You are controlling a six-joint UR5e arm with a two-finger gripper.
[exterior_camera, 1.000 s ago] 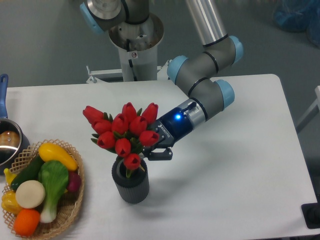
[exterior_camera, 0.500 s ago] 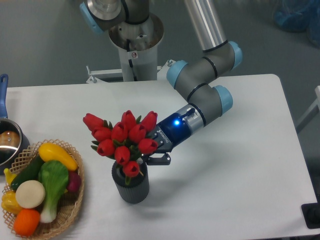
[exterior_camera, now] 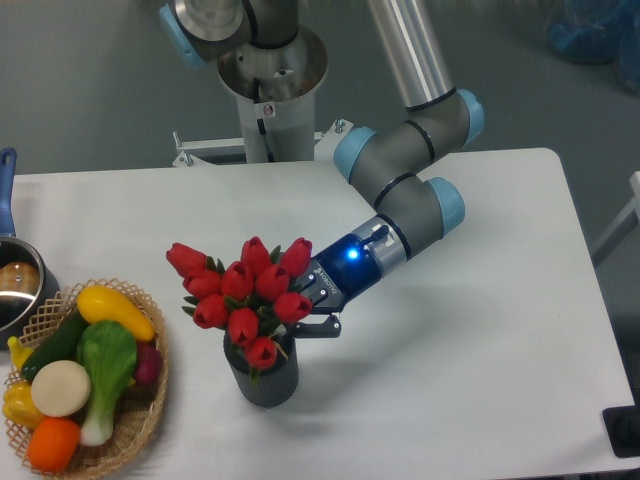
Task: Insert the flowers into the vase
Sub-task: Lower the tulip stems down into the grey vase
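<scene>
— What does the tool hold?

— The tool [exterior_camera: 300, 318] comes in from the right, low and slanted, its dark fingers closed on the flowers [exterior_camera: 243, 292] just under the heads. The grip point itself is partly hidden by the buds and leaves.

— And the flowers?

— A tight bunch of smooth red closed buds with green leaves between them. The bunch spreads wider than the vase [exterior_camera: 262, 372], and its stems go down into the round mouth.

— The vase?

— A short dark grey cylinder with finely ribbed sides, upright on the flat white bench [exterior_camera: 480, 330], just below the tool.

— Anything else there?

— On the left, a round woven wicker basket [exterior_camera: 145, 415] holds glossy toy vegetables and fruit. At the far left edge is a shiny steel pot [exterior_camera: 16, 285] with a blue handle.
</scene>
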